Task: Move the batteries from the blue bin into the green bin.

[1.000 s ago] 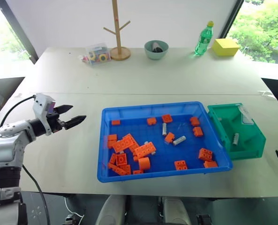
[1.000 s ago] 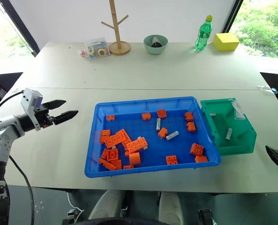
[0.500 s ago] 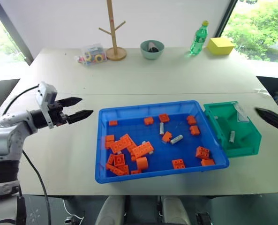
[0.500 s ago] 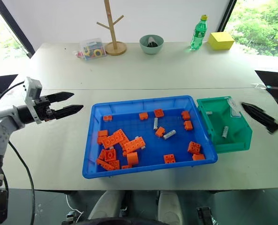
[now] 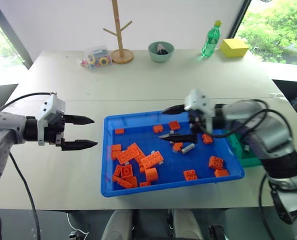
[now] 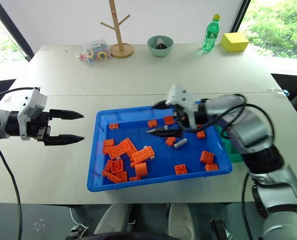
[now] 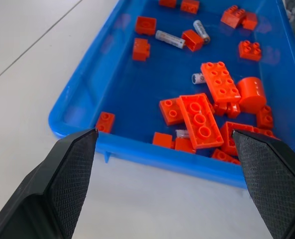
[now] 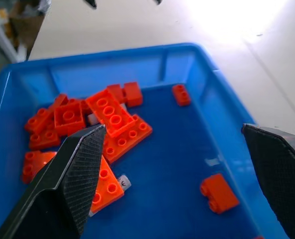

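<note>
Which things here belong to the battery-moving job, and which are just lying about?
Job: batteries, blue bin, green bin, right gripper.
Lying about: orange bricks, wooden stand, bowl, green bottle, yellow box.

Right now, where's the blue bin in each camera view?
Left eye: blue bin at centre, slightly low.
Right eye: bin at centre, slightly left.
Left wrist: bin close ahead, one wall nearest.
Right wrist: bin close ahead, from the opposite side.
Shared landmark: orange brick pile inside.
</note>
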